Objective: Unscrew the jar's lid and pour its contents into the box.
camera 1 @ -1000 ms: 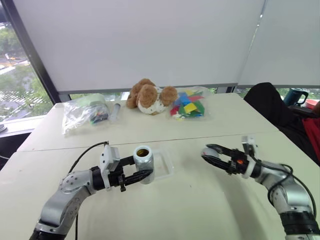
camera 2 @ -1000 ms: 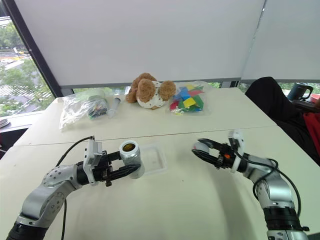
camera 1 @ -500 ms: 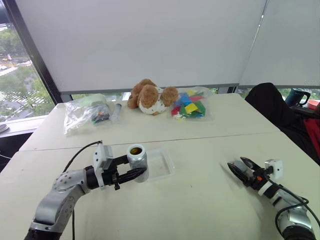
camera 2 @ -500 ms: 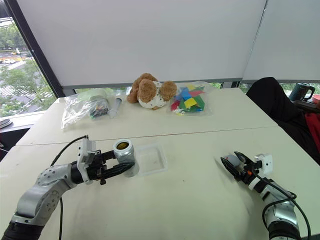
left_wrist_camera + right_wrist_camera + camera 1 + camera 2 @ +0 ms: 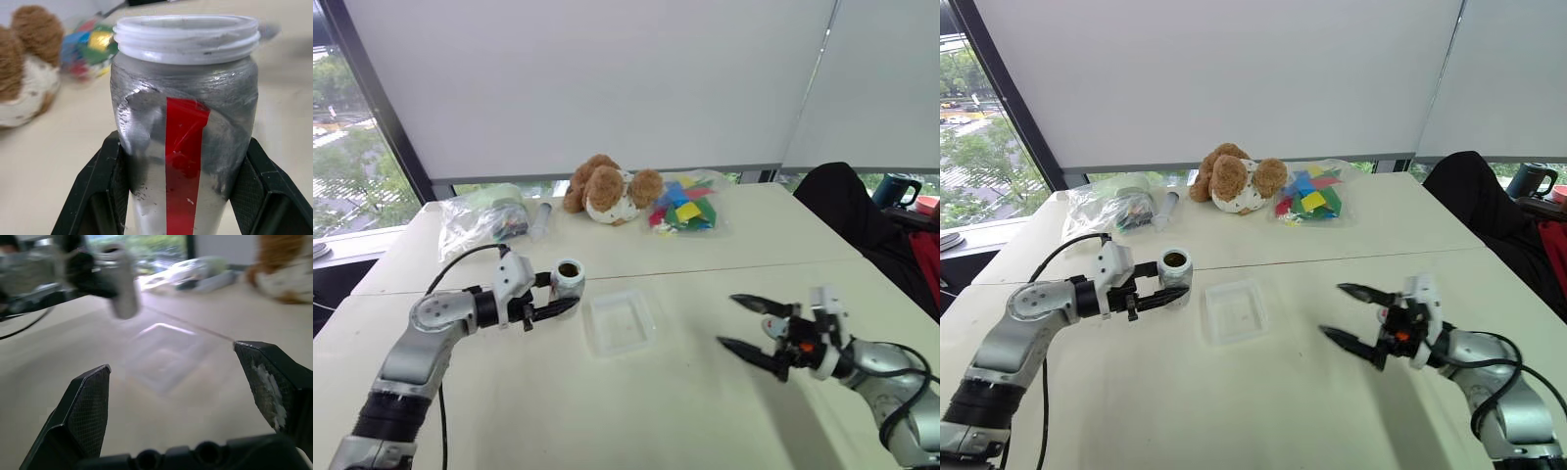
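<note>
The jar [image 5: 569, 278] stood upright and uncapped in the grip of the left end effector [image 5: 551, 296], held above the bench [image 5: 705, 392] just left of the box [image 5: 621, 321]; its two black fingers [image 5: 100, 196] were clamped on the silver sides below the white threaded mouth, with the red stripe facing the wrist camera. Brown contents [image 5: 1174, 258] showed inside the open mouth. The box lay flat on the near half of the bench, clear and shallow, between the two arms. To its right the right end effector [image 5: 752, 325] hung over the bench with its fingers spread wide and nothing between them, pointing left toward the box. The lid could not be made out. Along the far side of the bench lay a clear bag [image 5: 480, 217] of small items at the left, a clear tube [image 5: 540, 217] beside it, a brown teddy bear [image 5: 607, 188] in the middle and a bag of coloured pieces [image 5: 685, 208] just right of the bear. A dark mug [image 5: 891, 188] stood at the far right, beyond the bench.
</note>
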You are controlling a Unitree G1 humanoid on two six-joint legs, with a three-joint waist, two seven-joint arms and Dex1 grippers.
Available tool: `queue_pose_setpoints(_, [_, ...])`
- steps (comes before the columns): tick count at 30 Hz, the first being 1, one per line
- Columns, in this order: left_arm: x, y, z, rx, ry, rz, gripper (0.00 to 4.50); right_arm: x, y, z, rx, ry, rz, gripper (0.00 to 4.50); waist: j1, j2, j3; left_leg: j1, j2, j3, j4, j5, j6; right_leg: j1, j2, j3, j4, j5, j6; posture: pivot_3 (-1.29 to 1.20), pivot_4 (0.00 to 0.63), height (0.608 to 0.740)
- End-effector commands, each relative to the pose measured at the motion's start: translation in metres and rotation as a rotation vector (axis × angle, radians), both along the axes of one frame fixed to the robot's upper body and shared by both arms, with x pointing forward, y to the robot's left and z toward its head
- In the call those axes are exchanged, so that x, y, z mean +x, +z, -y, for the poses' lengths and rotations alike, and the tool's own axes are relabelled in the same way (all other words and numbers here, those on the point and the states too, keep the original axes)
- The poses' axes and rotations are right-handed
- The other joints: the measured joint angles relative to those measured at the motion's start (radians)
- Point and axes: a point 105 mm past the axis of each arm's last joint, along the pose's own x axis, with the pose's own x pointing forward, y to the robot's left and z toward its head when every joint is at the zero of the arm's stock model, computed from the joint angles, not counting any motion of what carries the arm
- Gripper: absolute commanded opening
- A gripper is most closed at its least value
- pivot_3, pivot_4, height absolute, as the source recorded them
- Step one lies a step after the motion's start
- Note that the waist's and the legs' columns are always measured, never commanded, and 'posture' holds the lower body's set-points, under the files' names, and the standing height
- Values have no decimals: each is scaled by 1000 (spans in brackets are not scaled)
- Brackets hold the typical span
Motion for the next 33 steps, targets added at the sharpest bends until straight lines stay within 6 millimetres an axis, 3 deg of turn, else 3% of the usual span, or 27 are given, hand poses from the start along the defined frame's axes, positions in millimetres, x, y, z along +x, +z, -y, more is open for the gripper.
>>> queue_pose_setpoints(1, [13,11,1,97,49,164,2047,-3,13,-15,30,32,38,4388,3,0,0,0,0,0,0,0,0,0,0,0,0,0,0,0,150,740])
queue_pose_setpoints(7, [24,8,22,299,58,395,2047,3,6,-11,-1,-2,34,4388,6,-1,0,-1,0,0,0,0,0,0,0,0,-1,0,0,0,150,740])
queue_pose_setpoints(16, [28,34,54,660,89,1242,2047,5,4,-5,6,-63,37,4388,16,-2,1,-1,-1,0,0,0,0,-1,0,0,-1,1,2,0,150,740])
queue_pose_setpoints(21, [29,34,66,759,61,1558,2047,6,6,-6,11,-76,40,4388,24,-2,1,-1,-1,1,1,0,0,-1,0,1,-1,2,4,0,150,740])
queue_pose_setpoints(28, [40,19,70,888,70,1883,2047,7,9,-10,28,-93,42,4388,22,-2,1,-1,-1,1,1,0,0,-1,0,1,0,3,5,0,150,740])
queue_pose_setpoints(33, [42,13,75,881,45,1981,2047,7,9,-9,34,-102,41,4388,22,-3,1,-3,-1,1,1,0,0,-3,0,1,1,3,5,0,150,740])
